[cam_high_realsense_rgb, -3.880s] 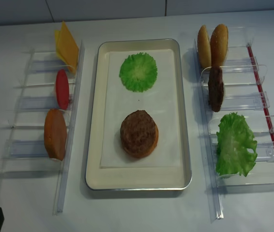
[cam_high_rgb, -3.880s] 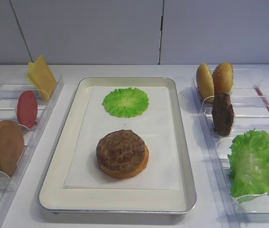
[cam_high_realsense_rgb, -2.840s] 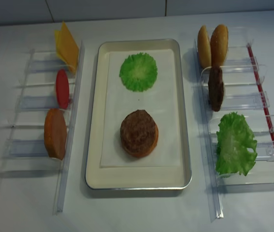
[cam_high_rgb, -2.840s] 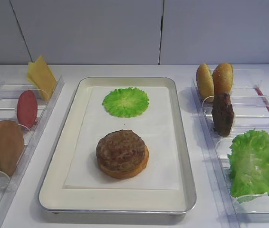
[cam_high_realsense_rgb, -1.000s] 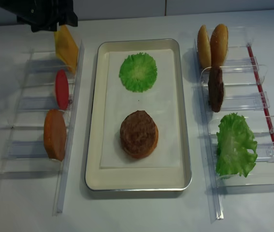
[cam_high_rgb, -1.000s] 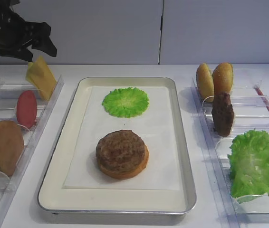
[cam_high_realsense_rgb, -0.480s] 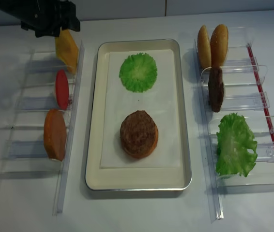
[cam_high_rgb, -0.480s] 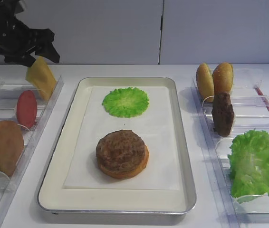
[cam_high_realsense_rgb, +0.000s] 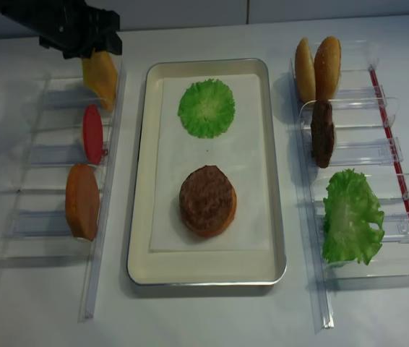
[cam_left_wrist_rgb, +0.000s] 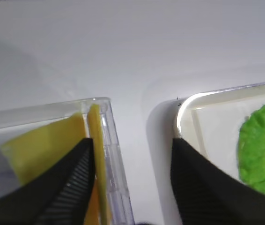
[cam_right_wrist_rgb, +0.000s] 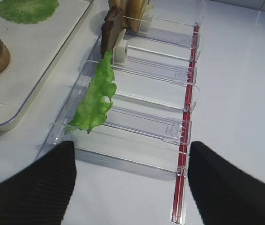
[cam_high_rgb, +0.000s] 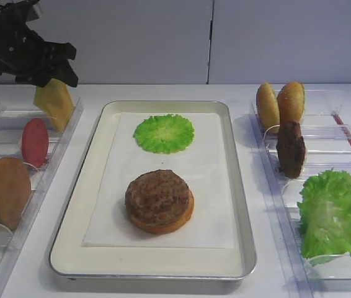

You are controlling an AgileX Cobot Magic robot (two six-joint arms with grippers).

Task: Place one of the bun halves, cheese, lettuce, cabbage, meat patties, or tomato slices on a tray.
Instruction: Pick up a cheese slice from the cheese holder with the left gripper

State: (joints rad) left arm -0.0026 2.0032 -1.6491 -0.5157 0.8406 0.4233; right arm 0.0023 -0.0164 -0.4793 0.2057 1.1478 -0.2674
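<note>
Two yellow cheese (cam_high_rgb: pixel 55 103) slices stand on edge in the far bin of the left rack. My left gripper (cam_high_rgb: pixel 54 79) is down over their top. In the left wrist view its jaws stand apart, open. The outer cheese slice (cam_left_wrist_rgb: pixel 96 154) and the bin's clear wall lie between them. The left finger (cam_left_wrist_rgb: pixel 69 187) presses the slice's inner face. The silver tray (cam_high_rgb: pixel 244 248) holds a meat patty (cam_high_rgb: pixel 158 195) on a bun half, and a green ruffled disc (cam_high_rgb: pixel 164 133). My right gripper (cam_right_wrist_rgb: pixel 132 187) hangs open and empty over the table near the right rack.
The left rack also holds a tomato slice (cam_high_rgb: pixel 35 141) and a bun half (cam_high_rgb: pixel 5 191). The right rack (cam_right_wrist_rgb: pixel 160 126) holds two bun halves (cam_high_rgb: pixel 279 102), a patty (cam_high_rgb: pixel 291 148) and a lettuce leaf (cam_high_rgb: pixel 333 214). The tray rim (cam_left_wrist_rgb: pixel 181 110) lies close to my left gripper's right finger.
My left gripper has sunk down and moved a long way across onto the top of the cheese, and its jaws have narrowed a little. Nothing else has moved.
</note>
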